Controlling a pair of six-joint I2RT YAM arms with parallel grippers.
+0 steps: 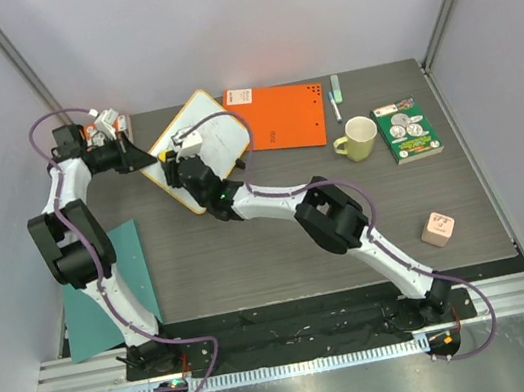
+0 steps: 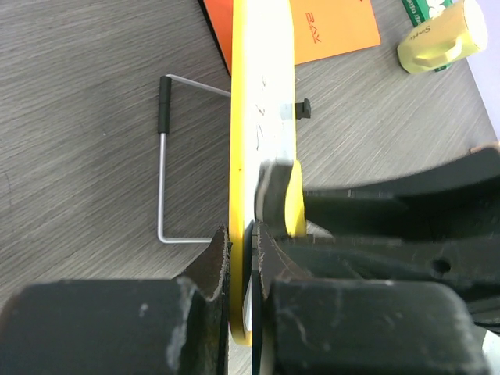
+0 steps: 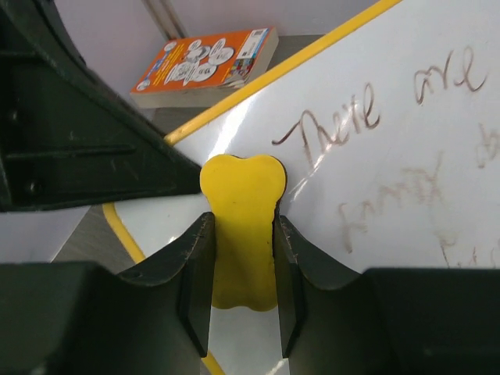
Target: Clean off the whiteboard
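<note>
While the left hand (image 2: 241,234) pinches the yellow rim of the whiteboard (image 1: 219,134), which is tilted up on its wire stand (image 2: 160,172) at upper left of centre in the overhead view, the right hand (image 3: 242,223) is clamped on a yellow eraser (image 3: 242,191). The eraser sits against the board's face near a corner, left of the writing (image 3: 344,125). Clean work likely calls for flat, firm pressure and overlapping strokes across every line, with the left pinch bracing the board against the push. On the tabletop (image 1: 251,249) are one whiteboard, one eraser, one orange sheet (image 1: 279,117), one teal sheet (image 1: 107,294), one mug (image 1: 359,138), one marker (image 1: 335,97), one cube (image 1: 437,228) and two books: a green book (image 1: 408,130) and an orange book (image 3: 207,62).
</note>
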